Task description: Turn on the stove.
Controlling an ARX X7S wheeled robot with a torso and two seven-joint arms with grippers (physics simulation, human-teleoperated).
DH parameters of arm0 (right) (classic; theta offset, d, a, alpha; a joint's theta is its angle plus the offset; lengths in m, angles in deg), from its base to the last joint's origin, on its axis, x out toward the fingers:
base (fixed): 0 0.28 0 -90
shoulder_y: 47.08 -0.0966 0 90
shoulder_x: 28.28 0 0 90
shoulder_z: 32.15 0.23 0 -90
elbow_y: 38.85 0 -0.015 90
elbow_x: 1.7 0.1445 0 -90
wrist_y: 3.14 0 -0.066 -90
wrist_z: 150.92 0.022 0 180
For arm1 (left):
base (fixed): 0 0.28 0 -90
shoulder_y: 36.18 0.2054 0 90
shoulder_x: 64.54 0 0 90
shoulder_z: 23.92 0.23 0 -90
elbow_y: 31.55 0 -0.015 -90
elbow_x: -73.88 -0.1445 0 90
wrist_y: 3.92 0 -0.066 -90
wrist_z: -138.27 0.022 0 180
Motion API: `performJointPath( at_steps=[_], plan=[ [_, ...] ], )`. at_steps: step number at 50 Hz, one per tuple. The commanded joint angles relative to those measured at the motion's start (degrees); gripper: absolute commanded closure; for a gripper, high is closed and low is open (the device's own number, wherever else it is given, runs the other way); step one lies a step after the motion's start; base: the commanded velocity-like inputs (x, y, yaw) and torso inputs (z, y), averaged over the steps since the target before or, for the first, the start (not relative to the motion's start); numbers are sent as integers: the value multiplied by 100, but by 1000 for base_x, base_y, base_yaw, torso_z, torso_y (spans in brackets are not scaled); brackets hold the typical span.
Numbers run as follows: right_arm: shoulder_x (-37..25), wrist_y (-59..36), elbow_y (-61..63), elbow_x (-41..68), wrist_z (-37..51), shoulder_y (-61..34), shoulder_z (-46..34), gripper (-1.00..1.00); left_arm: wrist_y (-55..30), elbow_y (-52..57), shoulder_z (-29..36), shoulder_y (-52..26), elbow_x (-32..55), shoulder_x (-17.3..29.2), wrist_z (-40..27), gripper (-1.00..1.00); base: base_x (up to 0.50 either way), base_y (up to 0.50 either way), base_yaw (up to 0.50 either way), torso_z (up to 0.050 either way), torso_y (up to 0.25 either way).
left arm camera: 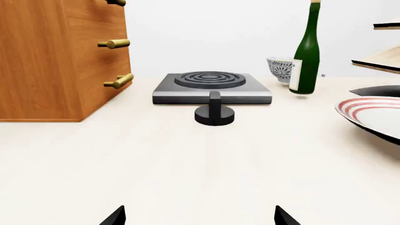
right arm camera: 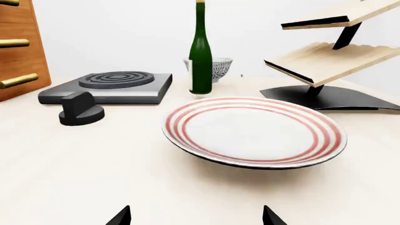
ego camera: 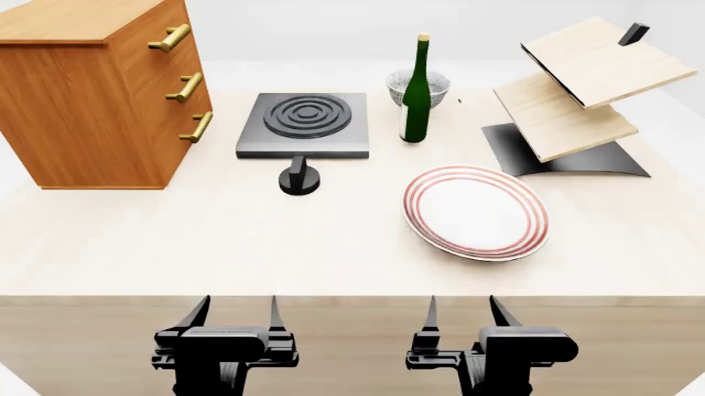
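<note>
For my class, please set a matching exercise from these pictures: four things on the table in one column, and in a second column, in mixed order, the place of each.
Things:
1. knob
2. green bottle
3. red-ringed plate
4. wooden drawer cabinet

Places:
A. at the table's far left, beside the stove
B. directly in front of the stove, on the near side
C. in front of the patterned bowl, right of the stove
D. nearer the robot than the black stand with wooden boards

Pairs: 1-B, 2-C, 3-D, 4-A
</note>
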Motion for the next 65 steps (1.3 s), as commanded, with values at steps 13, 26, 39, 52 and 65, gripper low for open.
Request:
performJointPath(
  at_steps=[13,26,39,52,65],
  plan=[
    [-261,-312,-106,47,626,-95,-331,-100,-88,-69,487,-44,189,350,-397,-100,0,0,0,0,0],
    [-603,-2704,1988,188,593,-324,-387,-100,-3823,2270,363,-638,807,779,-316,-100,0,0,0,0,0],
    [-882,-5732,4291,723,466,-1278,-32,-100,-7484,4630,-464,-1937,1973,784,-423,-100,0,0,0,0,0],
    [-909,-6293,4887,953,445,-1518,289,-100,-8078,4936,-565,-2313,2088,870,-538,-100,0,0,0,0,0],
    [-672,-5994,4802,1264,333,-1427,701,-100,-7901,4909,-500,-2139,2161,921,-506,-100,186,0,0,0,0]
  ],
)
